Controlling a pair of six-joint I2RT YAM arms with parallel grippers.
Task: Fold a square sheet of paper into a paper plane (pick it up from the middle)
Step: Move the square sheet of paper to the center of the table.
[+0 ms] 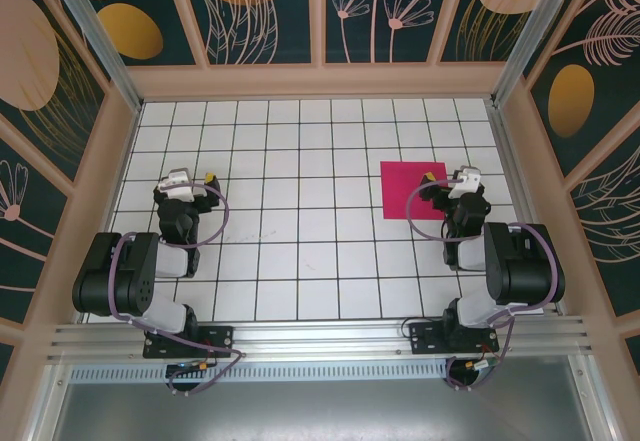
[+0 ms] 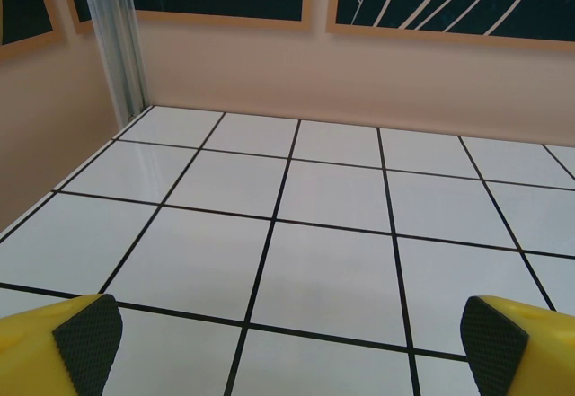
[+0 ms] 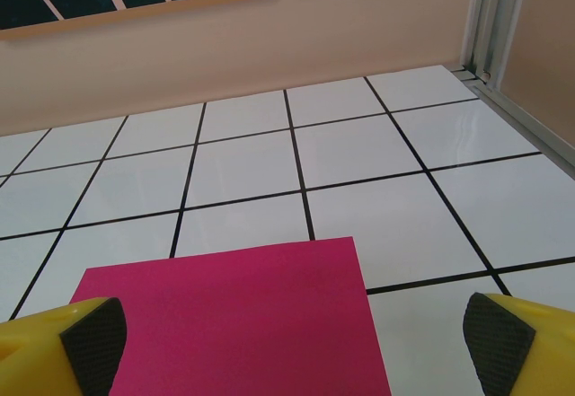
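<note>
Yellow right claw [image 3: 287, 351] hangs spread wide over the square pink paper sheet [image 3: 229, 311] (not folded yet), probably to grab it; yellow left claw [image 2: 287, 342] is spread wide too.

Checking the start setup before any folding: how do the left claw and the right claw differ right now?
The yellow-fingered left claw hangs over bare white gridded tabletop; the yellow-fingered right claw has the flat square magenta-pink paper sheet below it. From above, the left claw is near the table's left side, the right claw near its right side, at the sheet's right edge. Both stand wide open and hold nothing.
</note>
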